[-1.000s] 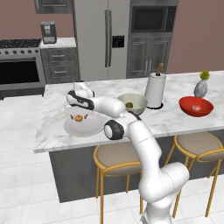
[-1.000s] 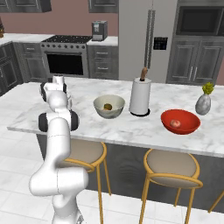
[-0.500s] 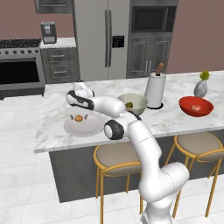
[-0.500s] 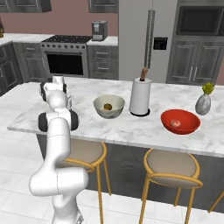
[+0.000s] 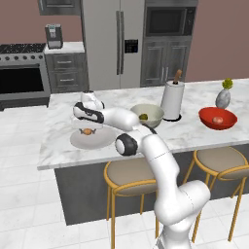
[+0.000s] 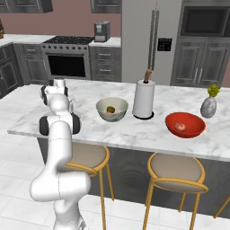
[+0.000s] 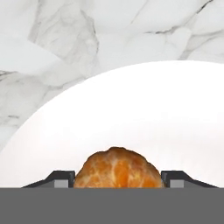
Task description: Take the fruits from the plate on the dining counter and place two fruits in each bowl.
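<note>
End effector (image 7: 117, 186) sits low over the plate (image 7: 175, 113), finger tips on either side of an orange-brown fruit (image 7: 117, 168). In the hand view the tips flank the fruit at 9 and 3 o'clock, apparently against its skin. Judged clamped on the fruit, though contact is hard to confirm at this angle. Fruit seems to rest on the plate, not lifted.

In the left base view the same orange-brown fruit (image 5: 87, 131) lies near the centre of the plate (image 5: 102, 142), the end effector (image 5: 86, 125) straight above it. The plate sits on the counter (image 5: 58, 146) at roughly 9 o'clock from the beige bowl (image 5: 154, 111).

Beige bowl holds two fruits, one greenish and one tan-orange; red bowl (image 5: 206, 115), far toward 3 o'clock, holds one reddish fruit (image 5: 218, 120). Only the red bowl wants one more, so it is the target.

Paper towel roll (image 5: 172, 97) stands between the two bowls, a small vase (image 5: 223, 97) behind the red one. A carry to the red bowl would need to clear the roll.

Approach from above suits a round fruit on a flat plate: nothing to catch the fingers.
</note>
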